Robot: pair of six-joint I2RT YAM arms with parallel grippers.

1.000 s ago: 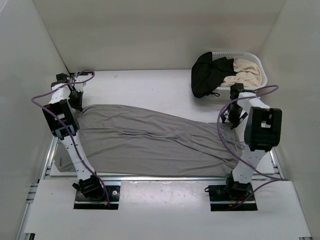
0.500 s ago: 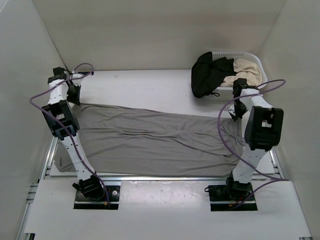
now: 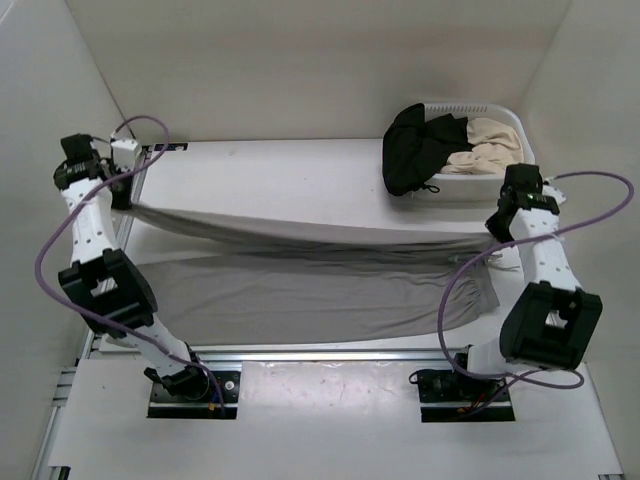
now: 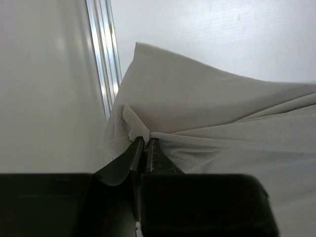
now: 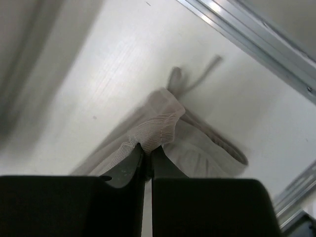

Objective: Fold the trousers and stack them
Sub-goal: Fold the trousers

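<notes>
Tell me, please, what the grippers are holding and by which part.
Both hold the trousers: the left gripper pinches a ribbed edge at their left end, the right gripper the ribbed edge by the drawstring.

Item: your trousers (image 3: pixel 300 232), one pair in plain mid-grey soft fabric.
Pose: the far long edge hangs above the table (image 3: pixel 300 170), strung left to right as a slightly sagging band. The near part lies flat on the table below it.
Left end: you have a ribbed edge bunched in your left gripper (image 4: pixel 144 144), with cloth fanning out from the pinch.
Right end: your right gripper (image 5: pixel 146 148) pinches a ribbed band, and a drawstring (image 5: pixel 197 74) trails just past it.
Surface: the flat part shows shallow lengthwise creases.
</notes>
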